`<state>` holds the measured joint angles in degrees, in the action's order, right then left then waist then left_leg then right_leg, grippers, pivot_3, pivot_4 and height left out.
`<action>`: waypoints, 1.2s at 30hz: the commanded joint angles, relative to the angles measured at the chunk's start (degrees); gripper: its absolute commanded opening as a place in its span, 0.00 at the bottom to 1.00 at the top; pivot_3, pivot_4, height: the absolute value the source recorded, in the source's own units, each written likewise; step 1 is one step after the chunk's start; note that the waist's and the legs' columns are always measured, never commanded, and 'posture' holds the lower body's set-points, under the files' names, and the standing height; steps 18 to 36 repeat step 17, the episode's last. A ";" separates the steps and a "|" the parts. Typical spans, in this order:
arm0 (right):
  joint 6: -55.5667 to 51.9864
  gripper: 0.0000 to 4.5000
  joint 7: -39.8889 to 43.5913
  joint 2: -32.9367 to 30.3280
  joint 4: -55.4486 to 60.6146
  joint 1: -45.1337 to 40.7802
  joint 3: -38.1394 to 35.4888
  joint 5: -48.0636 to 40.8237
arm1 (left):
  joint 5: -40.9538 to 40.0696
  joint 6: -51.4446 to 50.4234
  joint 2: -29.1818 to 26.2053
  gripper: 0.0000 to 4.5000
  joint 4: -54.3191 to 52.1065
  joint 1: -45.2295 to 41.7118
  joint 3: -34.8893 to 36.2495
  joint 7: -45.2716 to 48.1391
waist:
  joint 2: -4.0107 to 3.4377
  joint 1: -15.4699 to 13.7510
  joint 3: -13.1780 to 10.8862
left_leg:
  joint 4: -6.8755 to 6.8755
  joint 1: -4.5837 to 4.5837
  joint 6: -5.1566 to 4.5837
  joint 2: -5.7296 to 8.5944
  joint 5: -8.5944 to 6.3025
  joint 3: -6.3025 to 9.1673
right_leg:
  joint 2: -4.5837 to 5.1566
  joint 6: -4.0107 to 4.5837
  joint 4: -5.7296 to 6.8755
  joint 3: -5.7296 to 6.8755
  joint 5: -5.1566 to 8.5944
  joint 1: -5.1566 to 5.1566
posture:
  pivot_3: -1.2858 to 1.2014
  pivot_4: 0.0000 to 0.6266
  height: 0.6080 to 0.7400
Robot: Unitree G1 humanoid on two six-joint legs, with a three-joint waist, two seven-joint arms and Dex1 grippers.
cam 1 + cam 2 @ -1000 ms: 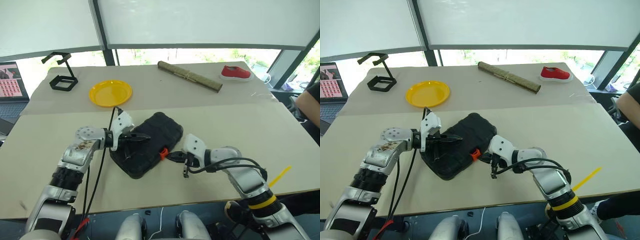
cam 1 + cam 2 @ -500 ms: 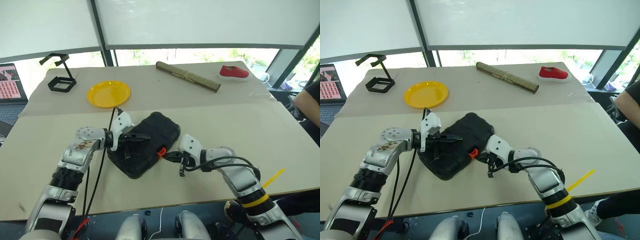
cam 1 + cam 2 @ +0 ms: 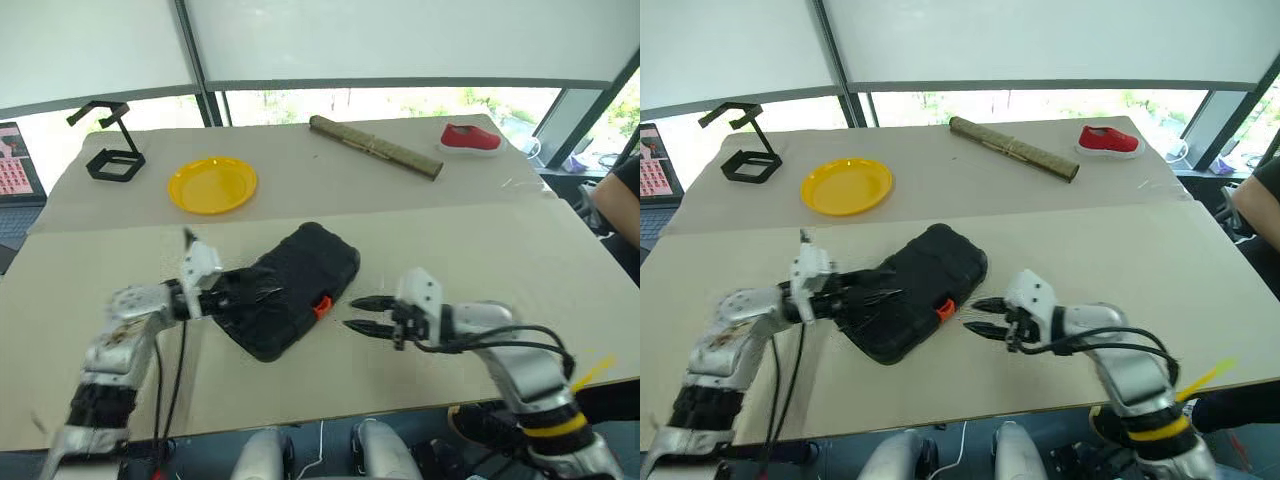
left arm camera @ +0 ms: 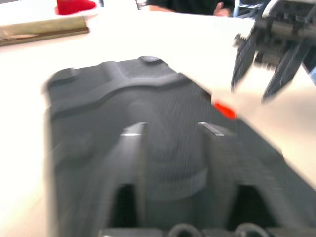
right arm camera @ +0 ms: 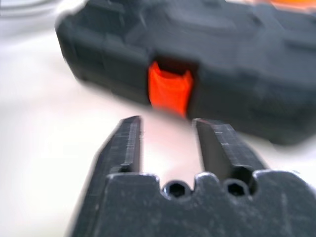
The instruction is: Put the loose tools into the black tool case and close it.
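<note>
Beige surface (image 3: 480, 240) under a run of bright windows. The black tool case (image 3: 290, 290) lies shut near the front edge, set at a slant, its small orange latch (image 3: 321, 306) facing the right arm.

Right pincer (image 3: 362, 315) hovers just beside the latch, apart from it, fingers spread, nothing between them (the right wrist view looks straight at the latch through the gap). Left pincer (image 3: 245, 292) sits at the case's other side, over its lid edge; blurred, fingers look parted, empty.

Farther back: yellow plate (image 3: 212, 185), black wire stand (image 3: 105, 140), rolled mat (image 3: 375, 147), red shoe (image 3: 470, 137).
</note>
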<state>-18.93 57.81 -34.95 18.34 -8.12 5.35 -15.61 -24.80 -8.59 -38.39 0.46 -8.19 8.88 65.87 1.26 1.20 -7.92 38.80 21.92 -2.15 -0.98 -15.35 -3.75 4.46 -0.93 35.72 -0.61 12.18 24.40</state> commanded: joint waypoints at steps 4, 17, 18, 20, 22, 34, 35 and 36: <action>21.78 0.99 9.77 -3.24 -9.02 5.09 -11.15 -5.23 | 3.74 11.20 -3.39 1.00 2.15 14.77 10.97 -2.56 | 0.07 -0.52 -0.06 | -0.01 0.03 0.00 -0.01 -0.01 0.00 | 0.04 -0.12 -0.35 0.08 0.08 -0.13 | 0.52 0.24 1.00; 32.49 0.99 15.10 -5.12 -21.29 2.98 -14.30 -6.69 | 4.90 16.56 -1.46 1.00 -3.28 28.19 15.96 -9.26 | 0.51 -1.90 -0.35 | -0.03 0.37 -0.04 0.02 -0.05 -0.06 | 0.88 0.11 -0.72 0.37 0.16 -0.04 | 0.52 0.24 1.00; 32.49 0.99 15.10 -5.12 -21.29 2.98 -14.30 -6.69 | 4.90 16.56 -1.46 1.00 -3.28 28.19 15.96 -9.26 | 0.51 -1.90 -0.35 | -0.03 0.37 -0.04 0.02 -0.05 -0.06 | 0.88 0.11 -0.72 0.37 0.16 -0.04 | 0.52 0.24 1.00; 32.49 0.99 15.10 -5.12 -21.29 2.98 -14.30 -6.69 | 4.90 16.56 -1.46 1.00 -3.28 28.19 15.96 -9.26 | 0.51 -1.90 -0.35 | -0.03 0.37 -0.04 0.02 -0.05 -0.06 | 0.88 0.11 -0.72 0.37 0.16 -0.04 | 0.52 0.24 1.00; 32.49 0.99 15.10 -5.12 -21.29 2.98 -14.30 -6.69 | 4.90 16.56 -1.46 1.00 -3.28 28.19 15.96 -9.26 | 0.51 -1.90 -0.35 | -0.03 0.37 -0.04 0.02 -0.05 -0.06 | 0.88 0.11 -0.72 0.37 0.16 -0.04 | 0.52 0.24 1.00; 32.49 0.99 15.10 -5.12 -21.29 2.98 -14.30 -6.69 | 4.90 16.56 -1.46 1.00 -3.28 28.19 15.96 -9.26 | 0.51 -1.90 -0.35 | -0.03 0.37 -0.04 0.02 -0.05 -0.06 | 0.88 0.11 -0.72 0.37 0.16 -0.04 | 0.52 0.24 1.00; 32.49 0.99 15.10 -5.12 -21.29 2.98 -14.30 -6.69 | 4.90 16.56 -1.46 1.00 -3.28 28.19 15.96 -9.26 | 0.51 -1.90 -0.35 | -0.03 0.37 -0.04 0.02 -0.05 -0.06 | 0.88 0.11 -0.72 0.37 0.16 -0.04 | 0.52 0.24 1.00; 32.49 0.99 15.10 -5.12 -21.29 2.98 -14.30 -6.69 | 4.90 16.56 -1.46 1.00 -3.28 28.19 15.96 -9.26 | 0.51 -1.90 -0.35 | -0.03 0.37 -0.04 0.02 -0.05 -0.06 | 0.88 0.11 -0.72 0.37 0.16 -0.04 | 0.52 0.24 1.00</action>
